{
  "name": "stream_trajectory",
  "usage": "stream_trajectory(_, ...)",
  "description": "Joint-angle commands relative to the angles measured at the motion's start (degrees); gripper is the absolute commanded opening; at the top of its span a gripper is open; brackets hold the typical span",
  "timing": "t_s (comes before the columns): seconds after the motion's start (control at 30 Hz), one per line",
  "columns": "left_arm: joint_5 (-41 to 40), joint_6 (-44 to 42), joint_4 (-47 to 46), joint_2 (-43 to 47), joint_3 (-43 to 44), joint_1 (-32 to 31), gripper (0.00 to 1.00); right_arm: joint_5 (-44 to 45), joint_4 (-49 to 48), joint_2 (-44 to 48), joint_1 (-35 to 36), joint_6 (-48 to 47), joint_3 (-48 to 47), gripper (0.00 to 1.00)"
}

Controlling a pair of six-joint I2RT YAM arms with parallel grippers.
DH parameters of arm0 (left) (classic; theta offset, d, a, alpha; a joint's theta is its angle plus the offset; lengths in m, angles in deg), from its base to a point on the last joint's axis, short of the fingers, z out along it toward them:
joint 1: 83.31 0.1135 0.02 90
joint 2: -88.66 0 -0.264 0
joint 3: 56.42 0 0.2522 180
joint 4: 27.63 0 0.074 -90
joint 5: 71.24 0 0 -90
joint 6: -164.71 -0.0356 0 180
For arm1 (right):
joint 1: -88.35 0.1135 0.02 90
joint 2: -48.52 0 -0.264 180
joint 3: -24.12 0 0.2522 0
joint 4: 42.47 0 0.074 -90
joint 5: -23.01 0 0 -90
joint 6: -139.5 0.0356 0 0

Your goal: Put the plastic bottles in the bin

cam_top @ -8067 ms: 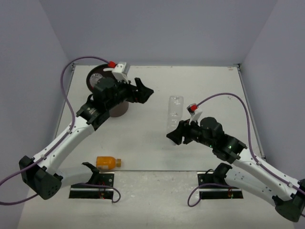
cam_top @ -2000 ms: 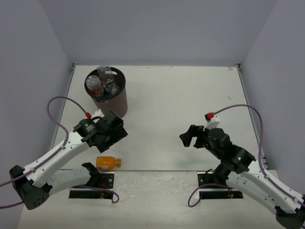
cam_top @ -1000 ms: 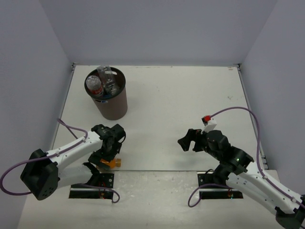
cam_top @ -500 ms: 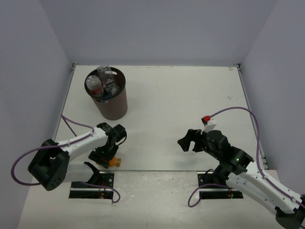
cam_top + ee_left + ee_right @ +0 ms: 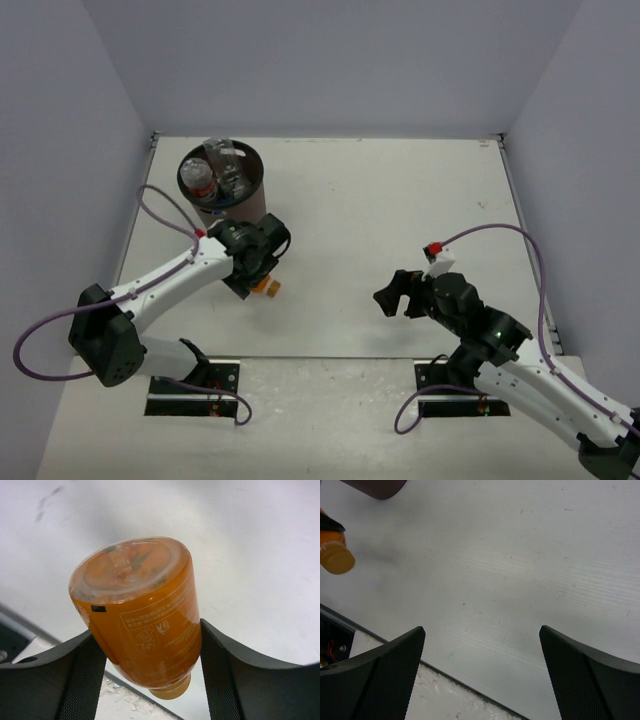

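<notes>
My left gripper [image 5: 262, 272] is shut on an orange-filled plastic bottle [image 5: 268, 288], held above the table just in front of the bin [image 5: 262, 215]. In the left wrist view the orange bottle [image 5: 140, 610] fills the gap between both finger pads [image 5: 220, 670], base toward the camera and cap pointing down. The dark brown bin holds several bottles [image 5: 215, 175], one with a red label. My right gripper [image 5: 392, 292] hovers open over bare table at the right. Its wrist view shows the gripper [image 5: 481, 629] with nothing between the fingers, and the orange bottle's cap [image 5: 335, 556] at far left.
The table's front edge [image 5: 445, 672] runs just below the right gripper. Grey walls enclose the table on three sides. The bin's lower end [image 5: 375, 487] shows at the top left of the right wrist view.
My left gripper closed on the orange bottle near the front edge, lifted it and carried it back toward the bin. The right gripper moved lower and opened.
</notes>
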Motion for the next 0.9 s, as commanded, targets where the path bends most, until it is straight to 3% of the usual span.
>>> stream_trajectory(0.0, -15.5, -22.7, -7.4, -2.0, 15.0, -5.9, 0.0, 2.1, -0.8, -0.3, 0.0, 0.8, -0.4, 0.99)
stream_trajectory(0.1, -18.7, -38.1, -16.6, -2.2, 23.2, -7.8, 0.0, 2.9, -0.6, -0.8, 0.0, 1.4, -0.5, 0.99)
stream_trajectory(0.2, -19.2, -47.5, -26.5, -1.5, 26.4, -7.7, 0.0, 3.1, -0.4, -1.2, 0.0, 1.5, -0.8, 0.99)
stream_trajectory(0.33, -25.7, -59.9, -33.6, -1.6, 29.2, -7.8, 0.0, 3.4, -0.3, -1.6, 0.0, 1.3, -1.1, 0.99)
stream_trajectory(0.5, -31.2, -92.8, -59.9, -1.2, 23.2, -7.3, 0.06, 3.0, -0.3, -2.0, 0.0, 1.0, -1.3, 0.99)
stream_trajectory(0.57, -29.6, -104.6, -65.4, -0.5, 20.9, -5.5, 0.04, 2.8, -0.3, -1.8, 0.0, 1.0, -1.2, 0.99)
stream_trajectory(0.6, -25.1, -106.2, -67.6, 0.1, 20.0, -2.7, 0.0, 2.6, -0.3, -1.7, 0.0, 1.0, -1.0, 0.99)
stream_trajectory(0.63, -25.0, -106.1, -67.6, 0.2, 20.0, -0.7, 0.0, 2.6, -0.3, -1.5, 0.1, 1.0, -1.0, 0.99)
stream_trajectory(0.77, -8.1, -103.2, -70.0, 5.1, 15.9, 10.9, 0.01, 2.3, -0.3, -1.1, 0.0, 0.7, -1.0, 0.99)
stream_trajectory(0.87, -1.0, -106.2, -72.0, 7.3, 11.8, 12.5, 0.02, 2.4, -0.3, -1.3, 0.0, 0.5, -1.2, 0.99)
